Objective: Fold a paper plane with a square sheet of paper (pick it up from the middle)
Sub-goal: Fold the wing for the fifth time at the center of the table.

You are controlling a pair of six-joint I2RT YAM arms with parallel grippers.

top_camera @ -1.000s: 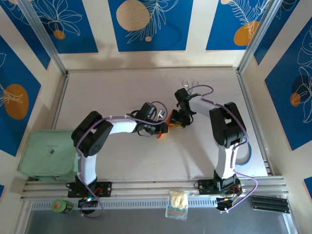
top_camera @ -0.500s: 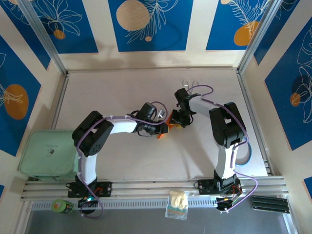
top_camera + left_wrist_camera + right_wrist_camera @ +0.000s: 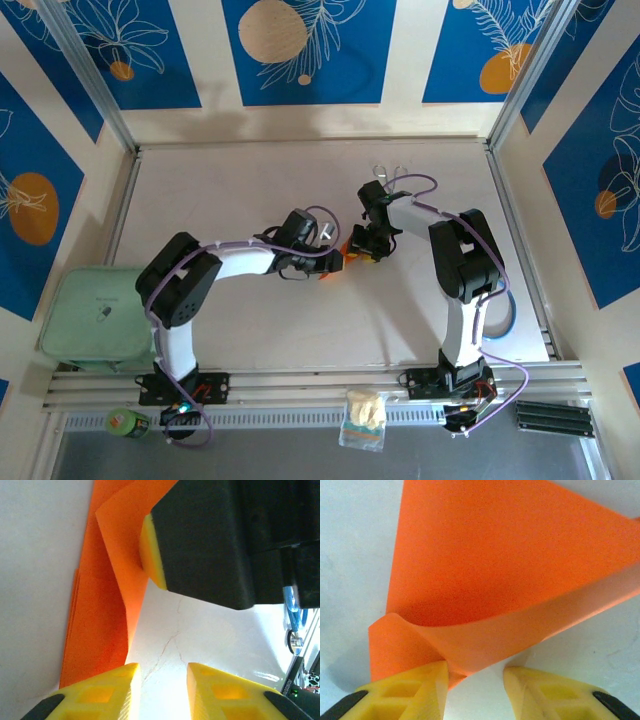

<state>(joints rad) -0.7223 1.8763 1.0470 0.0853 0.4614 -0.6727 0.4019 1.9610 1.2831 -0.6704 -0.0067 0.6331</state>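
As I read the top view, the square sheet of paper (image 3: 347,252), already creased smaller, lies on the table (image 3: 250,330) on the arm-base side of the metal tongs (image 3: 384,173), near them but not touching; the left gripper (image 3: 335,262) and right gripper (image 3: 366,247) meet over it from opposite sides. From the left wrist, my left fingers (image 3: 107,690) stand apart with bare table between them, pinching nothing, one tip just over the paper's edge; the right arm's pad (image 3: 149,555) leans on a raised flap. From the right wrist, the right jaws are spread too; the curled flap touches one finger (image 3: 415,690) but is not clamped. My worry: with the tips this close, a closing or sliding move could drag the loose flap and skew or tear the crease; the grippers could also knock together.
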